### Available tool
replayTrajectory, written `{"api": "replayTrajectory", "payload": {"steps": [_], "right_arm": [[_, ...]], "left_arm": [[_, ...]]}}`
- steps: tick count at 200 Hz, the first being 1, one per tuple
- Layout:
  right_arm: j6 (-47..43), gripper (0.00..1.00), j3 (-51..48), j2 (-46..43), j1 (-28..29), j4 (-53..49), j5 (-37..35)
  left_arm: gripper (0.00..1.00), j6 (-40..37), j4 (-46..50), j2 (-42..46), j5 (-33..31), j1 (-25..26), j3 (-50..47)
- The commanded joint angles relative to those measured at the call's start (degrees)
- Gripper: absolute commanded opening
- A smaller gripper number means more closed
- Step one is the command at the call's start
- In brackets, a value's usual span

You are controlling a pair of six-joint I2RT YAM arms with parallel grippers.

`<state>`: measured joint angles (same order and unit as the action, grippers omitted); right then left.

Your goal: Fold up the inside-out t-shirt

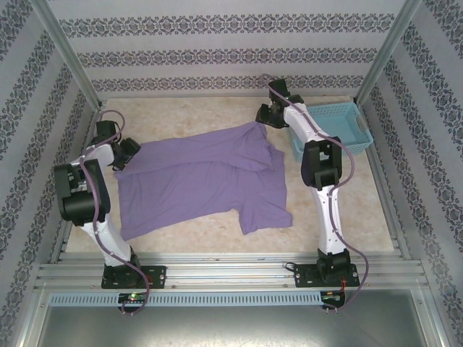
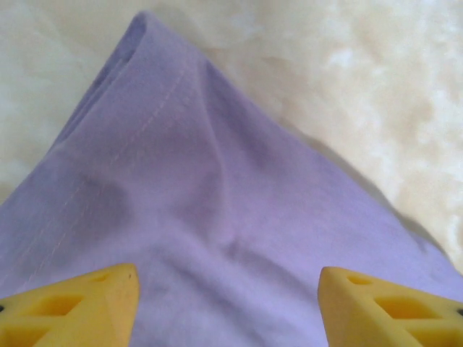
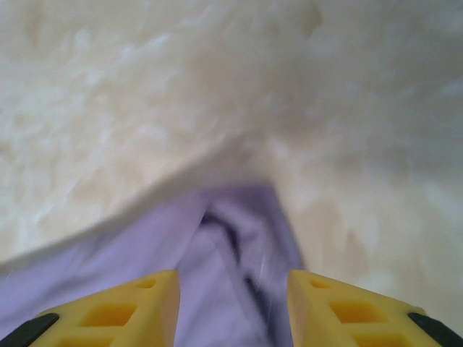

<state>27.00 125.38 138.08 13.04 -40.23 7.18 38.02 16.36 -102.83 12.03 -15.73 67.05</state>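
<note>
Jaws parted, the left gripper hovers over one hemmed corner of the inside-out t-shirt and the right gripper, also open, straddles the far corner, the garment spread across the table near a blue basket.

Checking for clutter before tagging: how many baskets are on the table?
1: the light blue basket at the far right corner of the table, partly covered by the right arm; none looks hidden.
</note>
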Motion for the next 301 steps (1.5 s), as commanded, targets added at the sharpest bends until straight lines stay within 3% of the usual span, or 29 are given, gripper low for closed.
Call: {"api": "replayTrajectory", "payload": {"steps": [1,36,53,78,102,133,156,187,200,216,247,278,301], "right_arm": [[-3.7,0.47,-9.1,-13.8,2.9,2.3,0.8],[-3.7,0.51,-34.9,-32.4,6.3,7.4,0.1],[-3.0,0.53,-46.5,-40.9,7.2,8.2,-0.5],[-2.3,0.54,-60.0,-52.3,8.6,8.3,-1.8],[-0.7,0.56,-70.7,-62.0,9.9,7.7,-3.2],[2.1,0.60,-80.9,-71.3,11.0,6.7,-4.0],[3.2,0.62,-85.1,-74.7,11.1,5.2,-4.9],[4.6,0.63,-88.2,-77.0,11.2,4.1,-5.1],[5.4,0.63,-89.0,-77.3,11.2,4.1,-5.6],[6.3,0.63,-90.0,-76.9,11.2,4.3,-5.5],[7.9,0.63,-91.6,-77.0,11.3,4.5,-5.5],[9.0,0.64,-93.4,-75.8,11.7,6.4,-4.8],[9.6,0.63,-93.6,-72.4,12.9,8.2,-4.3]], "left_arm": [[0.69,0.3,7.5,9.2,-3.0,2.4,-2.6],[0.71,0.3,13.9,22.5,-8.3,7.4,-11.0],[0.74,1.7,15.6,32.4,-13.6,13.0,-17.3],[0.76,6.0,21.3,44.3,-18.8,19.3,-24.9],[0.76,9.2,27.6,52.7,-20.6,21.0,-30.4],[0.78,13.9,35.8,61.8,-24.8,21.3,-36.1],[0.80,20.0,36.4,68.3,-24.2,21.2,-41.5],[0.79,23.7,35.4,68.7,-23.4,21.3,-44.7],[0.75,23.7,32.8,66.2,-22.2,21.3,-45.9],[0.60,23.7,29.4,62.2,-21.2,21.2,-46.8],[0.43,24.1,22.9,57.0,-20.1,21.2,-48.7],[0.24,24.0,19.8,56.1,-20.2,21.0,-49.1],[0.17,23.3,18.9,56.6,-20.3,20.8,-49.1]]}}
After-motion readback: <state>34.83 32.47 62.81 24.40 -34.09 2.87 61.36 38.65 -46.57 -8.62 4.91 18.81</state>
